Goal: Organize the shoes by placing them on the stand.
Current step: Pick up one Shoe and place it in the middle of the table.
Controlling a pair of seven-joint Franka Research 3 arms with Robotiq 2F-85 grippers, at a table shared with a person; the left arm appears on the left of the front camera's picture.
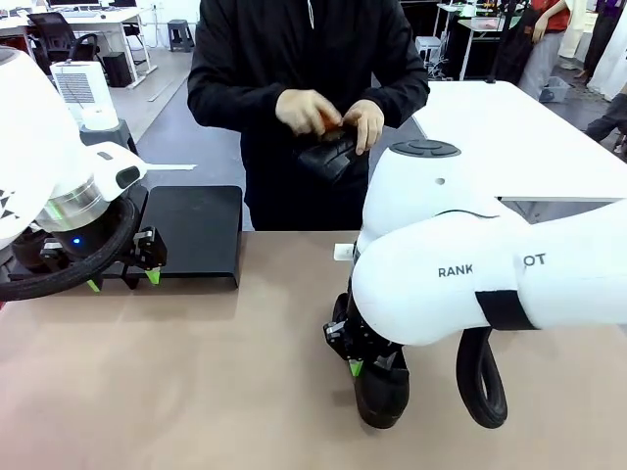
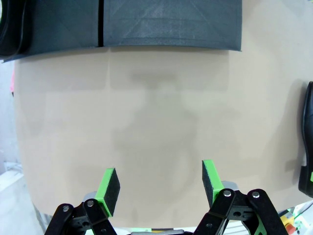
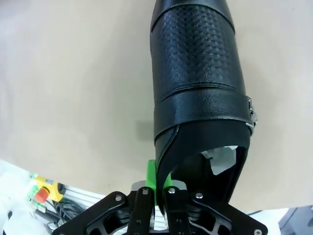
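Note:
A glossy black shoe (image 3: 195,88) with white paper stuffing (image 3: 222,156) lies on the tan table. My right gripper (image 3: 161,183) is shut on the rim of its opening, one green pad (image 3: 152,176) pressed against the outside. From the front, the same shoe (image 1: 384,394) sits near the table's front edge under my right gripper (image 1: 358,367). Across the table, a person holds another black shoe (image 1: 328,155) in both hands. The matte-black stand (image 1: 196,227) sits at the back left, two platforms side by side (image 2: 171,24). My left gripper (image 1: 122,282) hovers open in front of it, nothing between its fingers (image 2: 159,188).
The held shoe (image 2: 308,132) shows at the right edge of the left wrist view. A white table (image 1: 509,127) stands behind on the right. A red stop button (image 3: 41,192) lies below the table's edge. Bare tan tabletop (image 1: 216,372) stretches between the two arms.

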